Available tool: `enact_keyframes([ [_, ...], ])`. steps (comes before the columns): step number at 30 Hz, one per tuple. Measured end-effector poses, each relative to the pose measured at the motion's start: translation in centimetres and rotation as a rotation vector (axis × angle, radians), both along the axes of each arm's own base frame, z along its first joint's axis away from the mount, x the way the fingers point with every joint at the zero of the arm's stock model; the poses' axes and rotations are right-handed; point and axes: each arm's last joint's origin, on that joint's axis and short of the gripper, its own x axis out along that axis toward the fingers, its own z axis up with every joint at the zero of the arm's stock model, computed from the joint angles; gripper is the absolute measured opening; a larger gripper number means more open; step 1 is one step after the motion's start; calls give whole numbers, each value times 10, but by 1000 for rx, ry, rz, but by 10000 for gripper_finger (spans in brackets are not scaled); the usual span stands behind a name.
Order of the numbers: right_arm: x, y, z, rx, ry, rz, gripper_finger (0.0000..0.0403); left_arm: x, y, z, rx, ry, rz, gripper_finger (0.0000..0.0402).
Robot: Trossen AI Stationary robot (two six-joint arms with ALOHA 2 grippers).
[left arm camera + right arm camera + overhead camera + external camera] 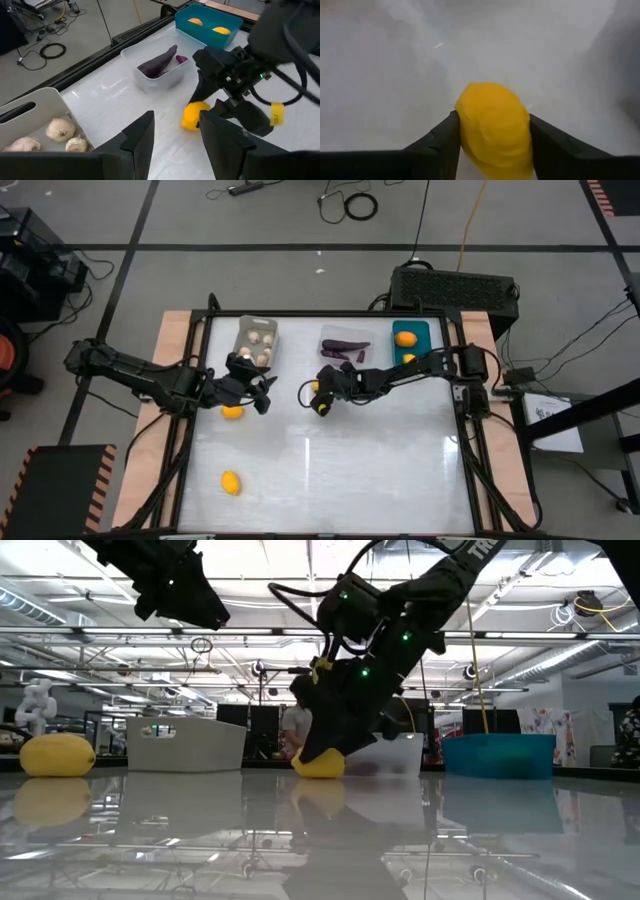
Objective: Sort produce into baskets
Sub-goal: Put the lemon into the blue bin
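Observation:
A yellow fruit point(492, 130) lies on the white table near its middle, and my right gripper point(318, 398) is shut on it. My left gripper point(175, 140) hangs open above the table just left of it, with nothing between its fingers. Two more yellow fruits rest on the table, one point(232, 412) under the left gripper and one point(231, 482) toward the near edge. Along the far edge stand the grey basket point(257, 340) with garlic bulbs, the clear basket point(345, 345) with purple eggplants, and the teal basket point(411, 340) with yellow fruits. My right gripper pinches the yellow fruit by its two opposite sides point(465, 125) between the two fingers. The fingers slant down at it from the table's right. The fruit's underside point(320, 772) sits on the table.
A black vented box point(455, 288) stands beyond the far right corner. Wooden strips point(175, 350) and the arms' mounts flank the table. The table's near half holds only the one loose fruit.

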Motion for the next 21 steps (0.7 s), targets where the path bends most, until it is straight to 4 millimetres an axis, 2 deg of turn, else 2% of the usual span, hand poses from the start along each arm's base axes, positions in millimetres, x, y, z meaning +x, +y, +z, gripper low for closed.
enact_keyframes([
  [5,-6,-5,22,129,-32,99,164,0,0,0,1,1,-1,164],
  [10,-32,-18,82,100,-73,110,170,0,0,0,2,1,-1,164],
  [13,-60,-28,117,82,-62,77,170,0,0,0,2,1,-1,164],
  [16,-98,-41,153,19,-60,-19,171,0,0,0,1,1,-1,164],
  [18,-124,-50,169,-57,-19,-135,171,0,0,0,1,1,-1,164],
  [21,-160,-61,182,-159,69,-344,171,0,0,0,1,1,-1,164],
])
